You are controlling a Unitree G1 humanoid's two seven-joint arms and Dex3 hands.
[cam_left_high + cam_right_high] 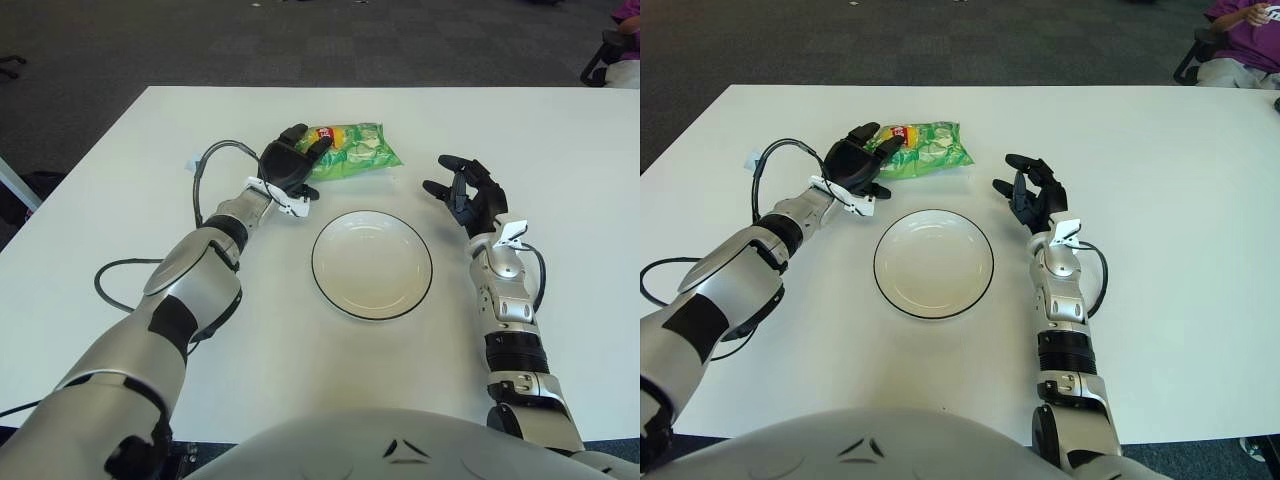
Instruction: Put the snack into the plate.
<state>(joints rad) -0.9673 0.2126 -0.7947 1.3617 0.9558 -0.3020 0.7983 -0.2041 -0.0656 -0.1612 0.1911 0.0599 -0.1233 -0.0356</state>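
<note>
Left eye view: left robot hand [292, 163] partly curled on green snack bag [352, 149], not gripped; slick film may slip; right robot hand [462, 190] relaxed beside plate [372, 264].

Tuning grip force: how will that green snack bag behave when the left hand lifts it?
The snack bag looks puffy and crinkled, so probably light and floppy, sagging from the end under the left hand. Its glossy film may slip. The contents are likely crushable; squeeze gently.

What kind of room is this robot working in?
Probably an office or meeting room: a large white table stands on dark carpet tiles, and a seated person shows at the far right. On the table lie a plate and a snack.
</note>
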